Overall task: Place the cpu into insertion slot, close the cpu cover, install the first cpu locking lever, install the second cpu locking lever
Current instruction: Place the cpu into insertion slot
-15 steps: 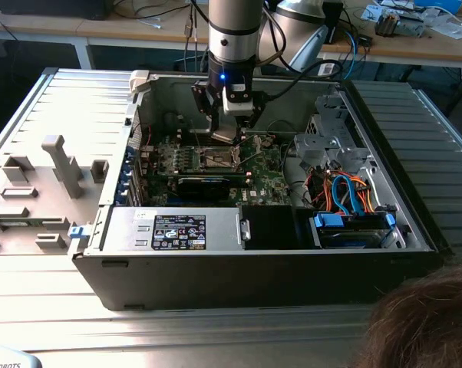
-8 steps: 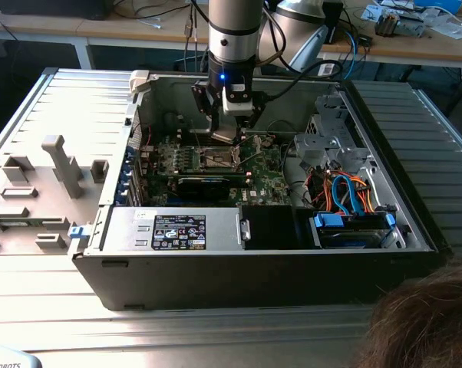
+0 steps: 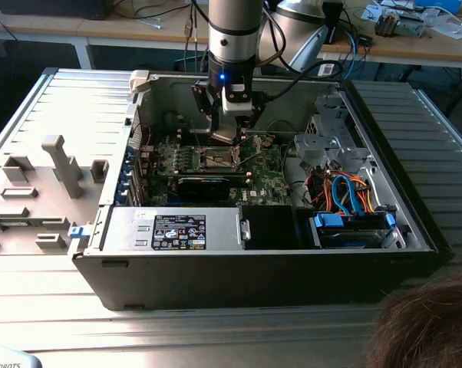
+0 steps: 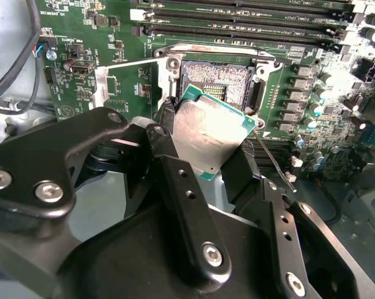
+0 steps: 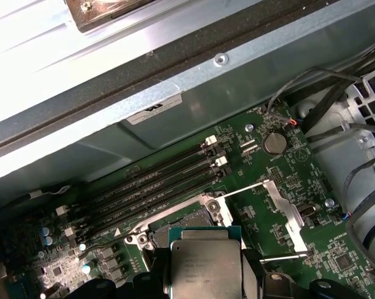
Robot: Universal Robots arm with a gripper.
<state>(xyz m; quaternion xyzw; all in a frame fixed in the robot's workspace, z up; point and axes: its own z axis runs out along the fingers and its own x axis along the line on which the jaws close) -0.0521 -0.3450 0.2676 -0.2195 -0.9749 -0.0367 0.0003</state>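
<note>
1. The hand [image 4: 205, 148] pinches the cpu [image 4: 212, 124] by two opposite edges.
2. The cpu hangs tilted, metal top up, its far edge dipping over the insertion slot [image 4: 222, 78].
3. The cpu cover [image 5: 284, 208] stands swung open beside the slot.

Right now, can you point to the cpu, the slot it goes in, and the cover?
cpu [image 4: 209, 134]: second wrist view, middle of its silver top.
insertion slot [image 4: 220, 80]: second wrist view, its pin field.
cpu cover [image 5: 284, 212]: first wrist view, the frame's silvery side bar.
</note>
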